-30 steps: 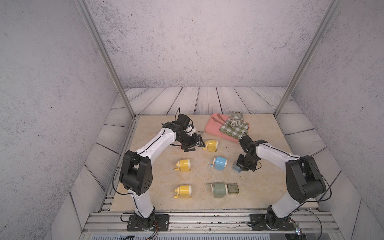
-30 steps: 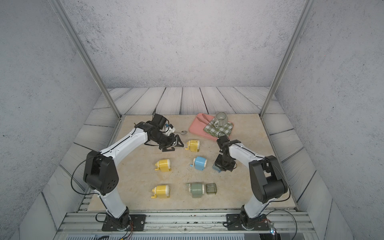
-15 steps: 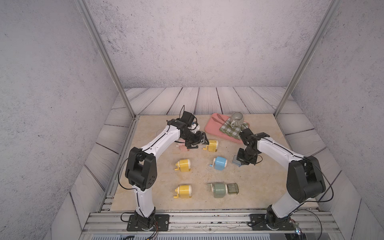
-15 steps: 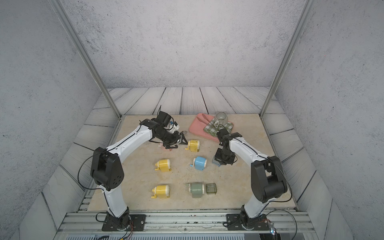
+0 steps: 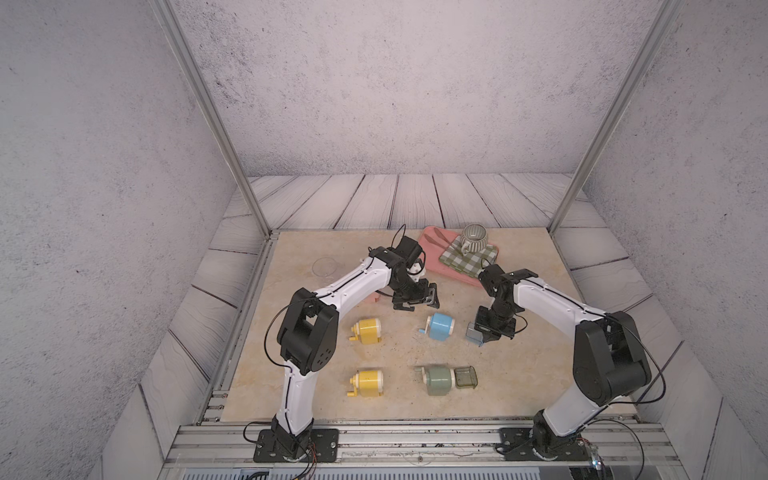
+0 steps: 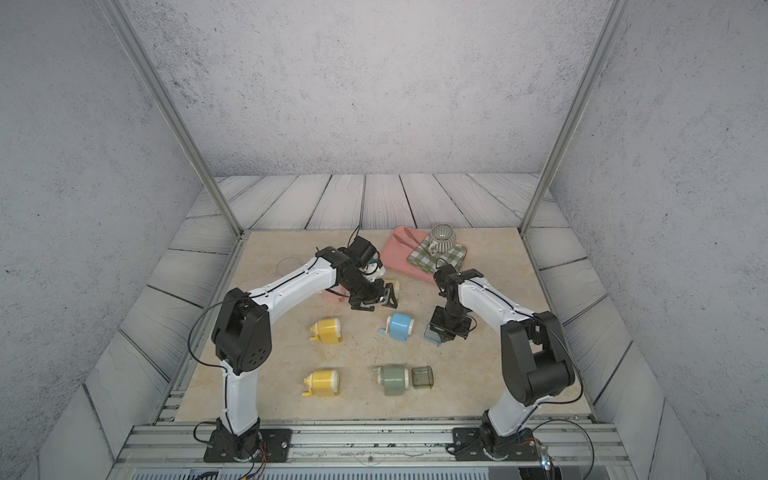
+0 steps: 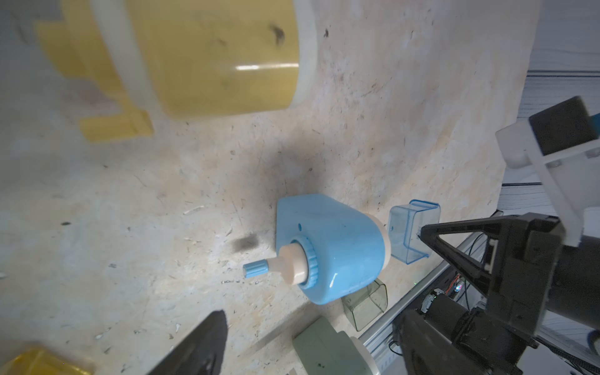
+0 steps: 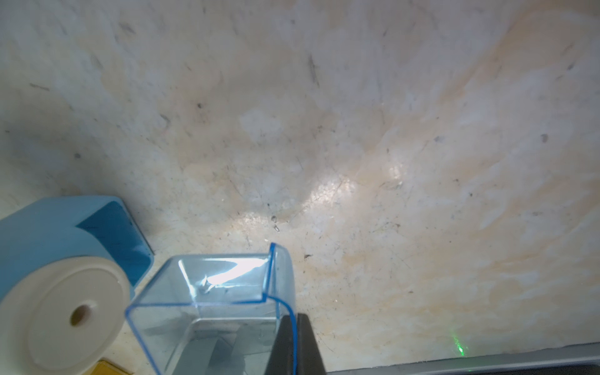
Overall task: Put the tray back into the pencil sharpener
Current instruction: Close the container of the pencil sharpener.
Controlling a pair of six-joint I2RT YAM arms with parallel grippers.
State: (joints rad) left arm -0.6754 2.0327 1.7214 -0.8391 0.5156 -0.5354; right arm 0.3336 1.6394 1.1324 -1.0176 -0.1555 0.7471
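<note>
The blue pencil sharpener (image 5: 440,327) (image 6: 400,327) lies on its side mid-table, crank pointing left. Its clear blue tray (image 5: 473,333) (image 6: 432,335) sits just right of the sharpener's cream end (image 8: 48,308), outside the body. My right gripper (image 5: 484,337) (image 8: 293,316) is shut on one thin wall of the tray (image 8: 207,302). My left gripper (image 5: 417,301) (image 6: 374,301) hangs open behind the blue sharpener (image 7: 337,250), holding nothing. A yellow sharpener (image 7: 211,58) (image 6: 392,286) lies just past its fingers (image 7: 201,344).
Two more yellow sharpeners (image 5: 368,330) (image 5: 368,383) lie left of centre. A green sharpener (image 5: 438,380) lies at the front with its green tray (image 5: 465,377) beside it. A pink mat (image 5: 432,249) with a checked cloth and a striped cup (image 5: 473,239) sits at the back right.
My left gripper has opened wider and moved right and forward, over the back yellow sharpener. My right gripper has closed on the blue tray's wall and shifted only slightly.
</note>
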